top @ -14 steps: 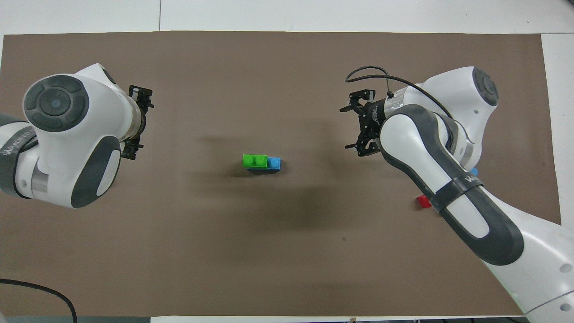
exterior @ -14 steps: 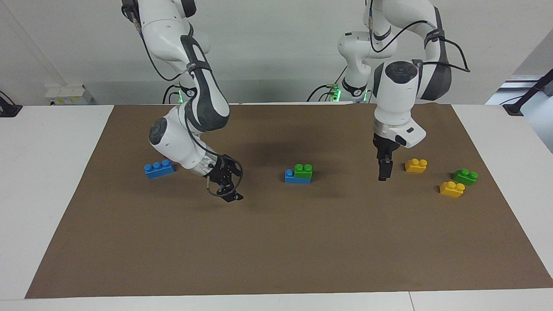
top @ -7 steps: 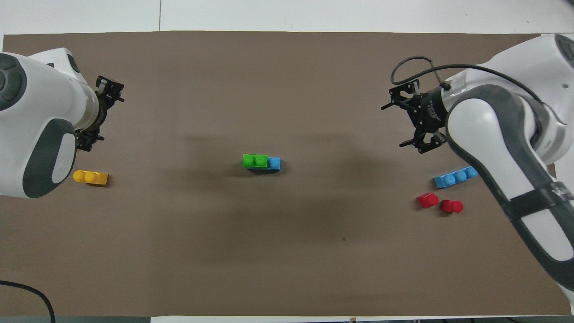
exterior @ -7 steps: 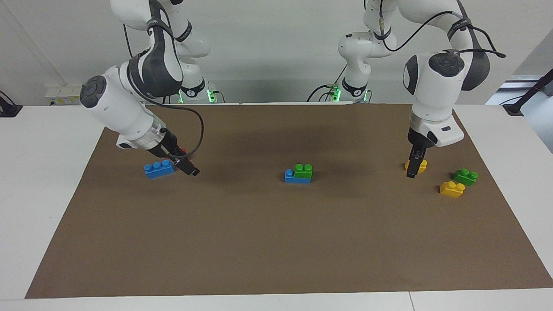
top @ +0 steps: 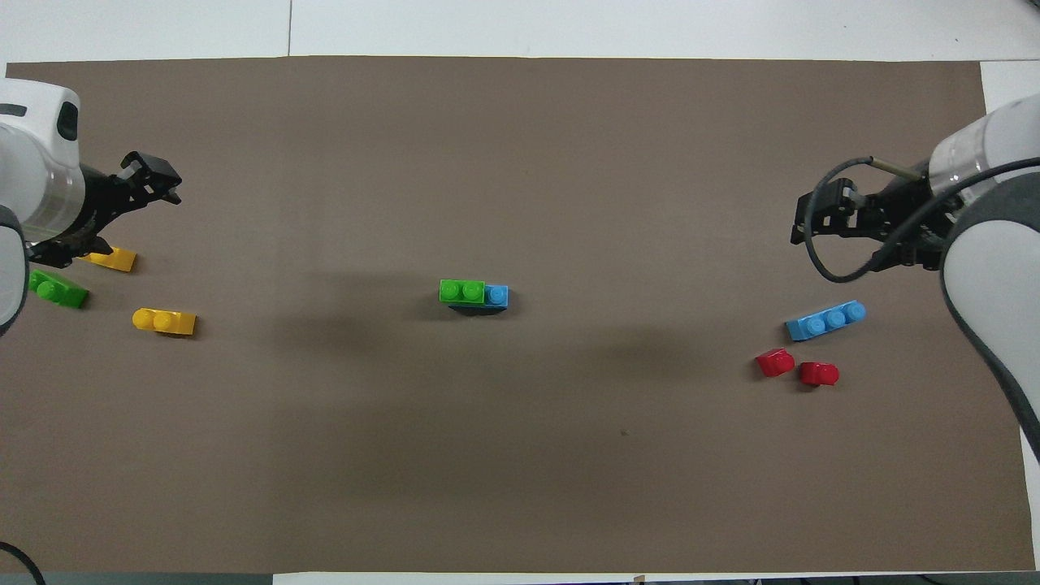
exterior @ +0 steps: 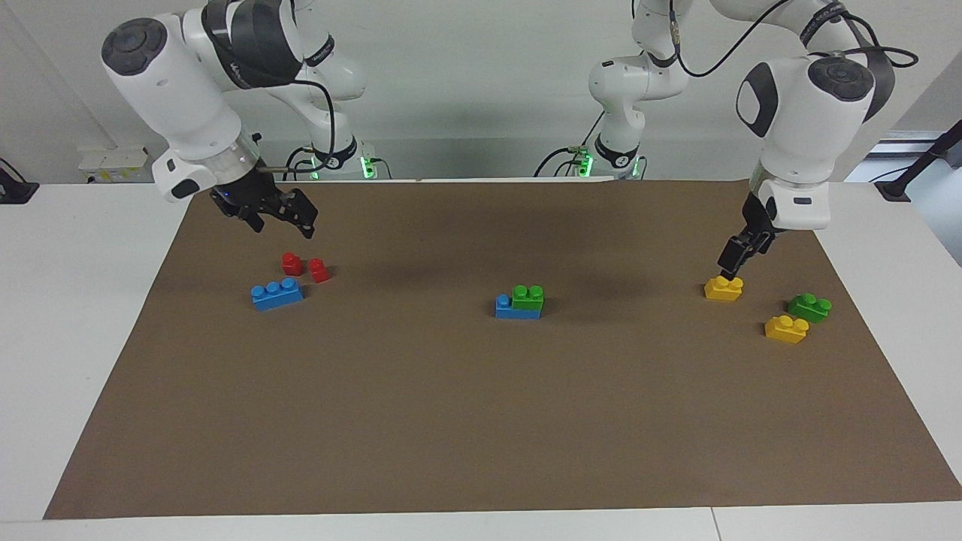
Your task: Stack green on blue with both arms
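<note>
Green brick [exterior: 527,296] stacked on blue brick [exterior: 511,309], spare bricks at both ends, left end effector [exterior: 733,260] and right end effector [exterior: 279,218] empty, spread unclear.

The white worktop [exterior: 90,315] is covered by a brown mat [exterior: 481,421], on which blue [exterior: 277,293], red [exterior: 292,263], yellow [exterior: 786,329] and green [exterior: 809,306] bricks are scattered, seemingly loose.

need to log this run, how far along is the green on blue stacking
Looks done: a green brick sits on a blue brick mid-mat, covering the studs toward the left arm's end. Nothing is in hand: the left gripper hangs above a yellow brick, the right gripper is raised near two red pieces. Nothing visibly left.
</note>
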